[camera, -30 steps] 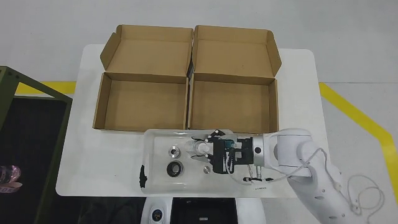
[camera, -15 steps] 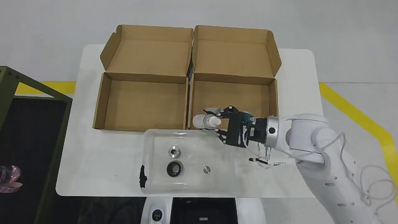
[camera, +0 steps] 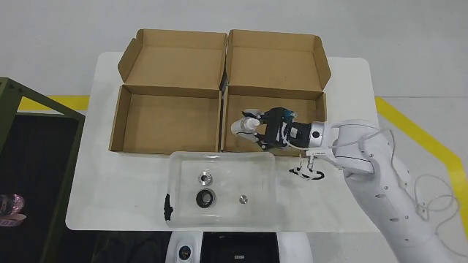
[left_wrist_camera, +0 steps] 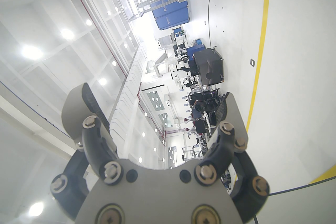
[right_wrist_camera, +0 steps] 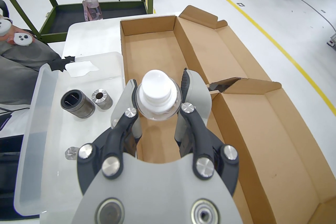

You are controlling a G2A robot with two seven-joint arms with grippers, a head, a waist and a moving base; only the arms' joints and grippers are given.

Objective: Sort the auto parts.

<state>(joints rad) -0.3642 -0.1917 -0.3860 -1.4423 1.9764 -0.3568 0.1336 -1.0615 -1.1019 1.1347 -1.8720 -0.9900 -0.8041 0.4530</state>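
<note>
Up above the tabletop [camera: 351, 80], in the top view, the right tool [camera: 248, 126] hangs just past the far side of the clear bin [camera: 172, 162]. It is closed on a white-capped part [camera: 238, 126]. The part is over the near end of a cardboard box [camera: 278, 109] that sits behind the bin. Three metal parts lie inside the bin: a dark linear bearing [camera: 205, 199], a small steel bushing [camera: 204, 178] and a tiny steel disc [camera: 243, 199].

From the left wrist view, the left tool [left_wrist_camera: 156, 100] is spread wide and holds nothing. It points out at the room, away from the bin.

From the right wrist view, the two fingers [right_wrist_camera: 196, 93] squeeze the part on its round sides, one on each side. The part has a white plastic top and a clear round rim. It hangs in the air beside the bin, with the box floor under it.

I think this part is light and smooth, so it could slip if the squeeze is weak. The clear rim may crack if the squeeze is too hard. The round sides look like the best place to hold it. The bearing and the bushing look heavy and hard. They are round and could roll, so I would take each one across its sides.
</note>
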